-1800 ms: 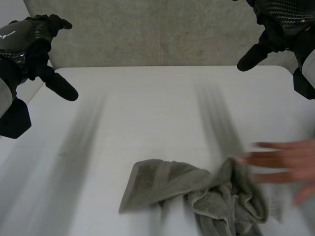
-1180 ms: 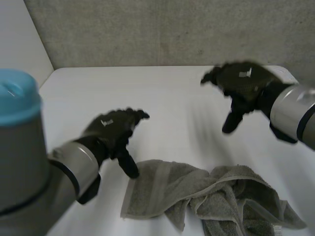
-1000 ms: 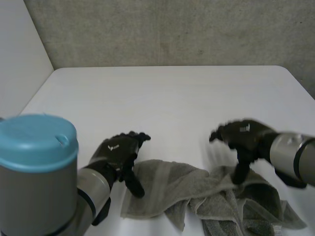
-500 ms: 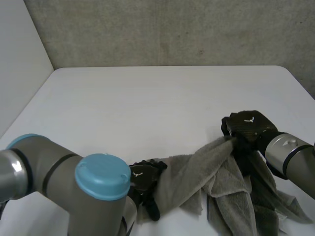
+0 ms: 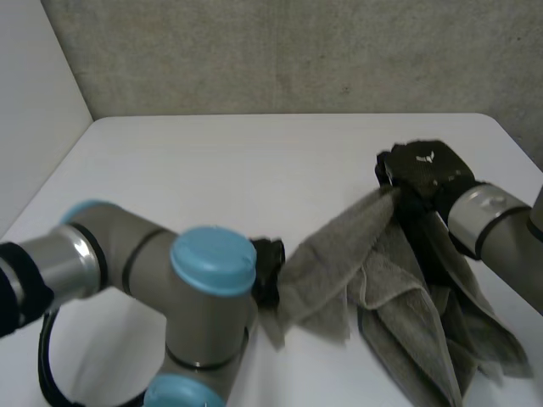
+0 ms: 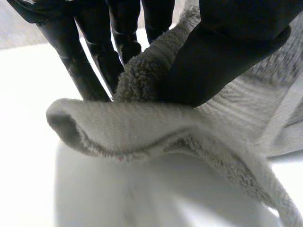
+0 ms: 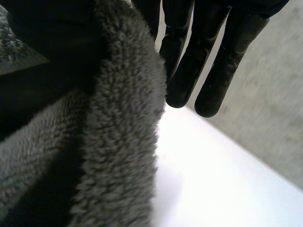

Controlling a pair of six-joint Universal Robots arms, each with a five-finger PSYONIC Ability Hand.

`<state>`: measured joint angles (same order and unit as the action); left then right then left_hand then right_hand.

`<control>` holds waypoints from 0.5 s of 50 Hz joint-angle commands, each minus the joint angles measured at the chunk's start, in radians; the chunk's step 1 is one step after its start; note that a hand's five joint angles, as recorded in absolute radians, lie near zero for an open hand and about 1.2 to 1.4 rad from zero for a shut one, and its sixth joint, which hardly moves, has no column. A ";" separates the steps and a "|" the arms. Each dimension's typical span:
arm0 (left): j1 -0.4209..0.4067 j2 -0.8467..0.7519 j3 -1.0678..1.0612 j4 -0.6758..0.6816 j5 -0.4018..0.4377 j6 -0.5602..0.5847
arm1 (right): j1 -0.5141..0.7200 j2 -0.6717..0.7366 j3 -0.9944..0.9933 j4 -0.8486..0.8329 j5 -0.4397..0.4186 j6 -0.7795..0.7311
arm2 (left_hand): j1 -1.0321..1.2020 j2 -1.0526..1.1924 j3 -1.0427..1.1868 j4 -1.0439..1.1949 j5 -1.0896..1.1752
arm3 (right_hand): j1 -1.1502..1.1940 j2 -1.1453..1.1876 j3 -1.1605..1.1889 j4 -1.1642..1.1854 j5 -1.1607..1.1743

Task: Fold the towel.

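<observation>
Towel, grey and crumpled, stretches between both hands and trails onto the white bench. The left hand pinches one edge between thumb and fingers, and the right hand grips another. From overhead the left arm hides most of its hand; a concrete wall stands behind.

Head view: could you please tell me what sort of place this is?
Probably a robotics test lab: a plain white table, a rough concrete wall behind, and robot arms handling one grey towel.
</observation>
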<state>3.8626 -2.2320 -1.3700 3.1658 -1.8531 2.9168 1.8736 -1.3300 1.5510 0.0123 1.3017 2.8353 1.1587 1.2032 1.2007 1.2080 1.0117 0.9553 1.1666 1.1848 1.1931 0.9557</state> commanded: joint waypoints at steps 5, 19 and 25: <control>0.156 0.178 0.242 0.057 -0.017 0.117 | 0.084 0.012 -0.192 -0.321 0.082 -0.002 | 0.238 0.193 0.196 0.188 0.210 | 0.441 0.230 0.211 0.203 0.266; 0.242 0.298 0.107 0.112 -0.014 0.165 | 0.108 0.017 -0.204 -0.130 0.041 -0.051 | 0.238 0.193 0.196 0.188 0.210 | 0.441 0.230 0.211 0.203 0.266; 0.319 0.298 -0.039 0.074 -0.008 0.246 | 0.117 0.098 -0.204 0.220 -0.085 -0.180 | 0.238 0.193 0.196 0.188 0.210 | 0.441 0.230 0.211 0.203 0.266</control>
<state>4.1191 -1.9307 -1.2842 3.2718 -1.8654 3.0971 1.9838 -1.2967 1.3465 -0.0546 1.3173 2.7523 1.1683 1.2158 1.2068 1.2190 1.0240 0.9553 1.1763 1.1851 1.1932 0.9700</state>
